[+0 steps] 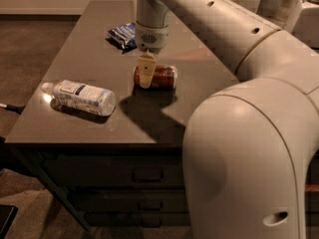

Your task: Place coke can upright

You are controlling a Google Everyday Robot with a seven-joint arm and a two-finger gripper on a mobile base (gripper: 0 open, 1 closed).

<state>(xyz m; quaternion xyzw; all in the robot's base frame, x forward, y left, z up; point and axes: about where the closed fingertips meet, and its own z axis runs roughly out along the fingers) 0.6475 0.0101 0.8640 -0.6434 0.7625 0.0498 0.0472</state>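
Note:
The coke can, red with silver ends, lies on its side near the middle of the grey table. My gripper hangs straight down from the white arm and is right at the can, overlapping its left part in the camera view. The can's left end shows just to the left of the gripper. I cannot tell whether the gripper touches the can.
A clear plastic water bottle lies on its side at the table's front left. A dark blue snack bag lies at the back behind the gripper. The robot's white body fills the right foreground. Drawers sit under the tabletop.

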